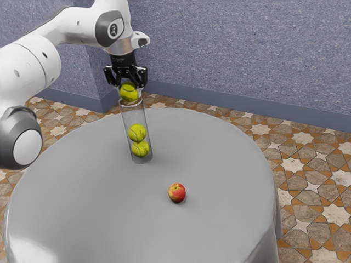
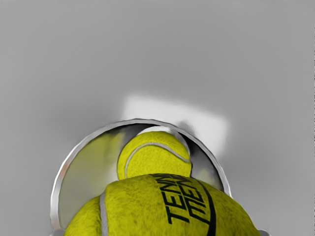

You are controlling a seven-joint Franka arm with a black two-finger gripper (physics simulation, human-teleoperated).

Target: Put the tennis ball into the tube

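Currently | tube [image 1: 133, 116] upright, long axis vertical, open end up | tennis ball [image 1: 129, 93] at its mouth, lettering toward wrist camera | gripper [image 1: 130, 87] clamped on ball

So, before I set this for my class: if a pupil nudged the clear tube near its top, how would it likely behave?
The clear tube would probably tip before sliding, being tall and narrow. The two tennis balls low inside might steady it slightly. Once over, its round wall would likely let it roll.
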